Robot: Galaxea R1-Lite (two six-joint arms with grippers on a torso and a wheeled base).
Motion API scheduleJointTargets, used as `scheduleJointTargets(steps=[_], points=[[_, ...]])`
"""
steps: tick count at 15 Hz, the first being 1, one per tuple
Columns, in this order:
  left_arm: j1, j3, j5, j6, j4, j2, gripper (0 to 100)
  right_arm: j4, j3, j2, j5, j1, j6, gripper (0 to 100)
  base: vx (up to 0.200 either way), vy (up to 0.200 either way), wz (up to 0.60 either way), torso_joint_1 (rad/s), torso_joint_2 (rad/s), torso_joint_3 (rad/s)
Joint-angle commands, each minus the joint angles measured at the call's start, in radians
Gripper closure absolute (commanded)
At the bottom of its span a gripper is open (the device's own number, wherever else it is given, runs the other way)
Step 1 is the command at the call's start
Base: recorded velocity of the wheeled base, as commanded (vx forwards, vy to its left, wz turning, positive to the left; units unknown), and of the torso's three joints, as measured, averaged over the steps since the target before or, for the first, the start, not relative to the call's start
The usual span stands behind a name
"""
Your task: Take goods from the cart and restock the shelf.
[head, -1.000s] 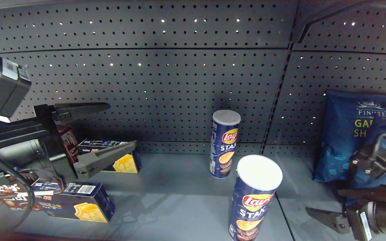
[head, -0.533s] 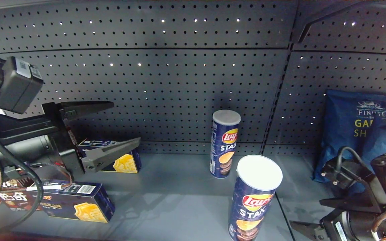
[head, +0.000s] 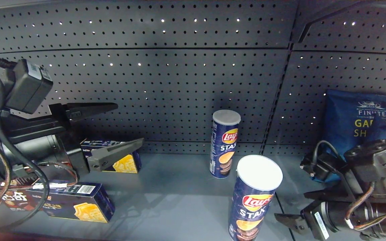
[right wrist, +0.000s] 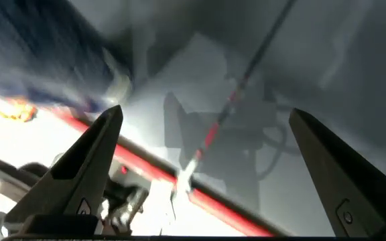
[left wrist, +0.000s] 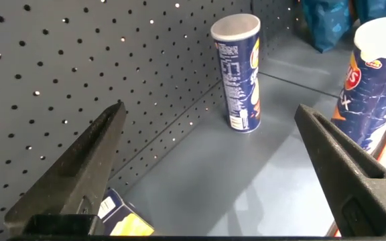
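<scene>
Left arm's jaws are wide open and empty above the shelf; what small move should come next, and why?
Probably draw the left gripper back out of the shelf. Its jaws stand wide open with nothing between them, and the blue box near it already rests on the shelf, so going to fetch fresh goods seems the sensible next step.

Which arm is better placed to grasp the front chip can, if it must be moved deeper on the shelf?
Right, probably. The right gripper is open, empty and close beside the front chip can; the left gripper, also open, is farther off, by the rear box.
</scene>
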Motion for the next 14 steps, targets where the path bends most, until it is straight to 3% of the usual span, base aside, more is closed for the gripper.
scheduleJointTargets(steps=[1,14], points=[[0.000,-0.002,0.000,0.000,0.000,0.007,0,-0.012,-0.023,0.039,-0.001,0.016,0.000,0,0.000,0.000,0.00,0.000,0.00,0.000],[-0.003,-0.005,0.000,0.002,0.000,0.008,0,-0.012,-0.019,0.041,-0.013,0.045,0.001,0,0.000,0.000,0.00,0.000,0.00,0.000]])
